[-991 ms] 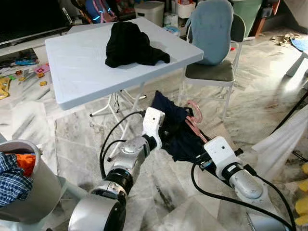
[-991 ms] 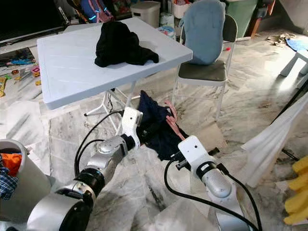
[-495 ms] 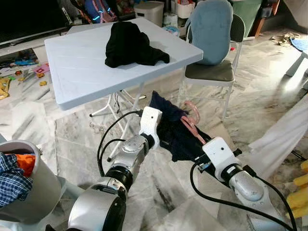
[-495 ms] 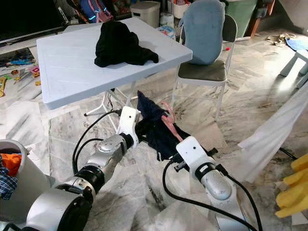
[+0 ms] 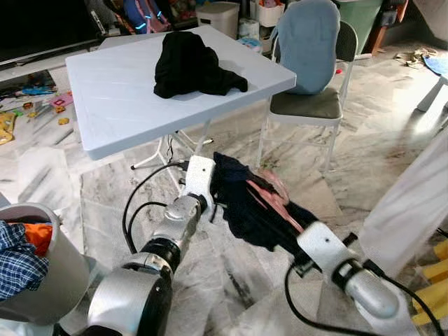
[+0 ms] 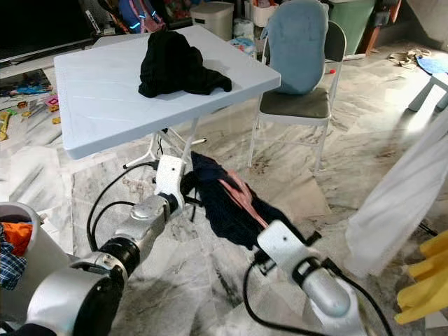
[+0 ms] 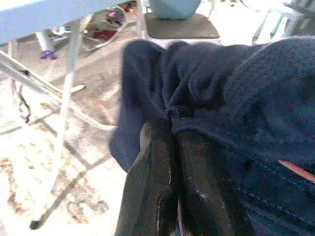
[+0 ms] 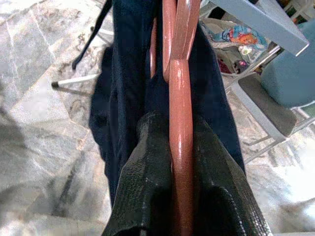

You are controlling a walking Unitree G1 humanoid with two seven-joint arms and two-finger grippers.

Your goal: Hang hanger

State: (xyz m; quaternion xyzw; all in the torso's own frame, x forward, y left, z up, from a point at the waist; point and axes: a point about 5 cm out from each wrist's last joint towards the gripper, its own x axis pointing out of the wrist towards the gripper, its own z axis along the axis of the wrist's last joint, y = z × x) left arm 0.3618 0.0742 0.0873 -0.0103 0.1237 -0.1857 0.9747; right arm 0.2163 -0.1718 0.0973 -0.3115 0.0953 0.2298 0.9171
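Hanger [image 8: 181,98], pink and threaded through a dark blue garment [image 5: 241,203], sits low between our two arms, above the marble floor [image 5: 112,189] beside the white table [image 5: 112,98]. Our right gripper [image 8: 181,162] has its fingers pressed on the hanger's bar; our left gripper [image 7: 172,142] pinches a fold of the cloth. We judge we are carrying the loaded hanger, with hanging not yet done. Next we likely need to find a rail and raise the hook to it.
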